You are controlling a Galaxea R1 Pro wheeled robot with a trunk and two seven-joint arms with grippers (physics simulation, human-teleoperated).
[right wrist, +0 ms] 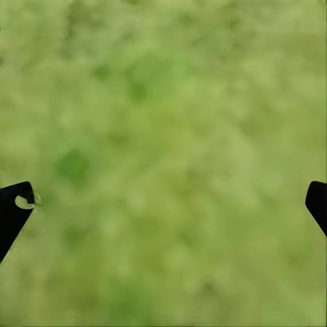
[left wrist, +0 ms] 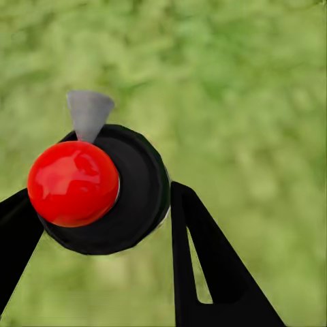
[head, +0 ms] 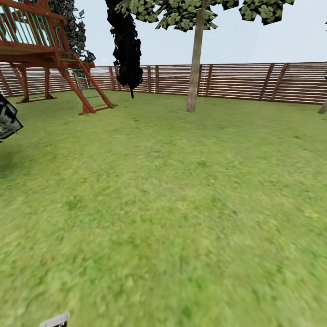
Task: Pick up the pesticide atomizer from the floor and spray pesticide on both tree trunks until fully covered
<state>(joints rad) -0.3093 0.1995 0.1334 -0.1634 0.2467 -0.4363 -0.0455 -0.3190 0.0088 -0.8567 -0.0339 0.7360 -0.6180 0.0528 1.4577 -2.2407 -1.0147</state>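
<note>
In the left wrist view the pesticide atomizer [left wrist: 139, 194], a round black body with a glossy red ball and a grey cone nozzle, sits between my two black fingers. My left gripper [left wrist: 102, 196] is shut on it, over blurred grass. My right gripper [right wrist: 167, 203] is open, its fingertips far apart at the picture's edges, with only lawn beneath. In the head view one tree [head: 195, 68] with a pale straight tree trunk stands at the far middle of the garden before the fence. The base of a second pale trunk [head: 323, 108] shows at the right edge.
A brown slatted fence [head: 236, 81] closes the far side of the lawn [head: 172, 204]. A red-brown wooden play tower with a ladder [head: 86, 91] stands at the far left, a black conifer [head: 125, 45] beside it. A dark boxy part [head: 7, 119] juts in at the left edge.
</note>
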